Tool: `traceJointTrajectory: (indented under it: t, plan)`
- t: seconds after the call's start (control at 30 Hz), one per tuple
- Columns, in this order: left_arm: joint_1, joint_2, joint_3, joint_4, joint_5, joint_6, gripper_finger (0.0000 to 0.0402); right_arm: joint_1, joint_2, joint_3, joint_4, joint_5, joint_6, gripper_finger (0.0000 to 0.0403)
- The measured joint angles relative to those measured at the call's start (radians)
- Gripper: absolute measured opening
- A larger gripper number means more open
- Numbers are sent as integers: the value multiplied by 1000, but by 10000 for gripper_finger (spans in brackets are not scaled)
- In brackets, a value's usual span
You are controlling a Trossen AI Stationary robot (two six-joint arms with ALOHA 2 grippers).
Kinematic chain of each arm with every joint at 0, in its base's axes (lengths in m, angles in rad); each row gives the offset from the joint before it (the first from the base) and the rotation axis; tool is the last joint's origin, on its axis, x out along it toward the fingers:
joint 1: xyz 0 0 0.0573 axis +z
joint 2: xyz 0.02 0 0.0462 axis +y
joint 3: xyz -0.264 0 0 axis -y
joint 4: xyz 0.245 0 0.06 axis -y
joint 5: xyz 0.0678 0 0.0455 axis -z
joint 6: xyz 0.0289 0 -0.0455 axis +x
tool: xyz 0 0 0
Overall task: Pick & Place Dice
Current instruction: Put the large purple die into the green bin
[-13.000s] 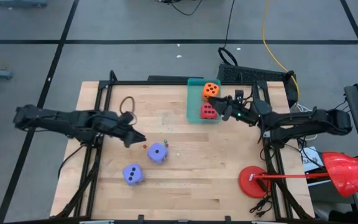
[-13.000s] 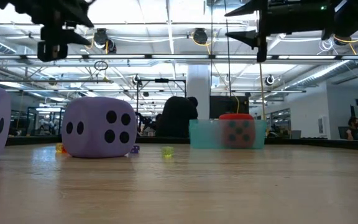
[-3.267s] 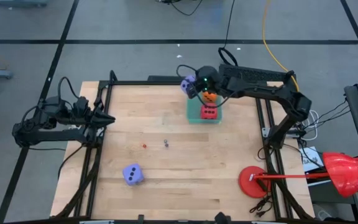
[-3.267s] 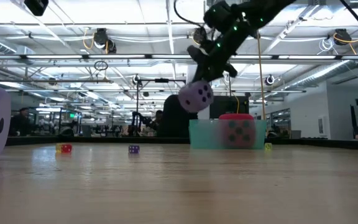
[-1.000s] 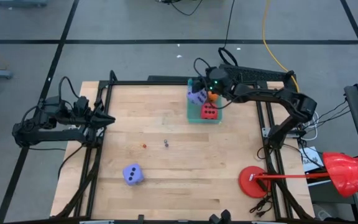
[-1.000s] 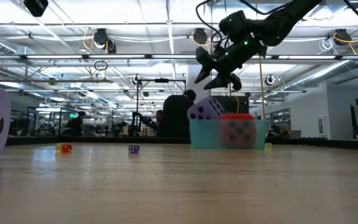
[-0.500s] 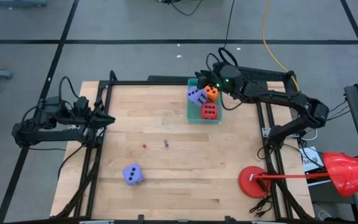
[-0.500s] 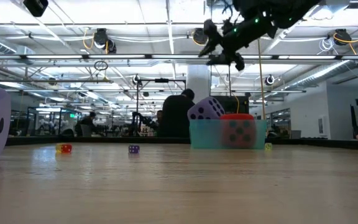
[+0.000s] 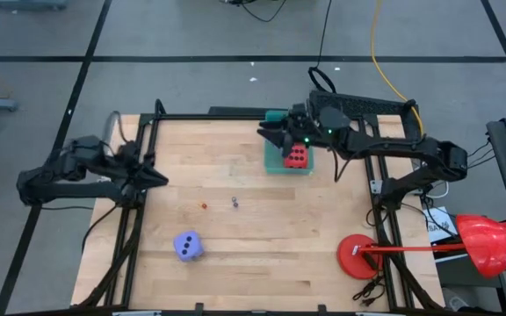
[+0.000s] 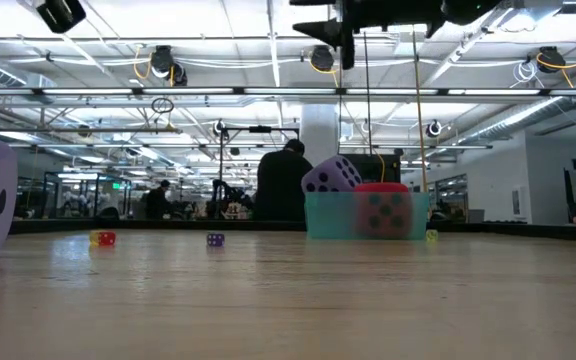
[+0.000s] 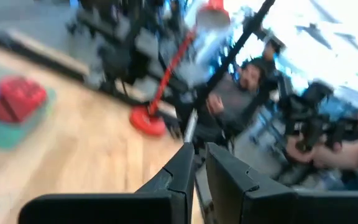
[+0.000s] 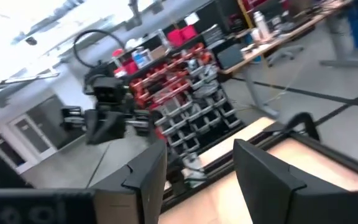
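A teal tray [image 9: 273, 161] stands at the table's far edge, right of the middle. A red die [image 9: 296, 156] lies in it, and a lavender die [image 10: 330, 175] leans tilted on the tray's left rim. My right gripper [image 9: 266, 134] hangs open and empty high above the tray, with its fingers pointing toward the table's left. It hides the lavender die in the high view. A second lavender die [image 9: 188, 246] rests on the table near the front left. My left gripper [image 9: 154, 178] is shut and empty above the table's left edge.
Tiny dice lie on the wood, a red one [image 9: 205, 206] and a purple one [image 9: 234, 204] near the middle. A red round base [image 9: 358, 256] sits at the near right corner. Black frame rails run along the table's left and right sides.
My right gripper has gone up from just above the tray and turned level, fingers toward the table's left; the lavender die has stayed tilted in the tray. My left gripper has shifted a little toward the table's near edge.
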Motion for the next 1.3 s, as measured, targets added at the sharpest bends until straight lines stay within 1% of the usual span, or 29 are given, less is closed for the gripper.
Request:
traceJointTrajectory:
  t: [0.17,0.23,0.3,0.4,0.5,0.57,0.7,0.73,0.8,0.87,0.9,1.0,1.03,1.1,1.17,1.23,1.3]
  plan:
    - [-35,120,0,-36,25,37,46,85,1,0,32,11,24,177]
    - [-57,157,0,-17,26,56,47,130,0,0,46,58,32,182]
    - [-79,182,0,43,22,73,47,183,2,0,90,113,26,189]
    - [-112,188,-1,173,-2,112,46,267,1,24,128,149,-21,198]
    - [-134,171,0,272,-19,171,46,345,12,71,97,212,-80,201]
    - [-142,157,0,295,-30,209,46,387,35,112,82,241,-127,199]
    - [-147,135,0,290,-37,228,46,434,101,234,60,233,-183,190]
    - [-147,132,0,291,-45,228,46,443,120,266,57,218,-196,188]
    - [-147,122,0,291,-62,224,46,456,163,328,52,136,-216,186]
    - [-147,110,0,292,-78,222,46,459,211,386,72,52,-179,186]
    - [-147,103,0,294,-87,223,46,459,235,410,111,18,-140,186]
    - [-147,75,0,300,-133,233,46,454,294,467,248,-22,-74,185]
    - [-147,64,0,301,-154,235,46,444,310,493,254,-51,-51,185]
    - [-147,42,0,301,-192,244,46,426,345,559,183,-109,11,185]
    - [-147,23,0,300,-224,245,46,416,388,638,53,-147,43,185]
    - [-147,13,0,300,-255,254,46,415,439,723,-79,-170,36,185]
    - [-147,6,0,294,-267,272,46,423,493,815,-175,-194,12,185]
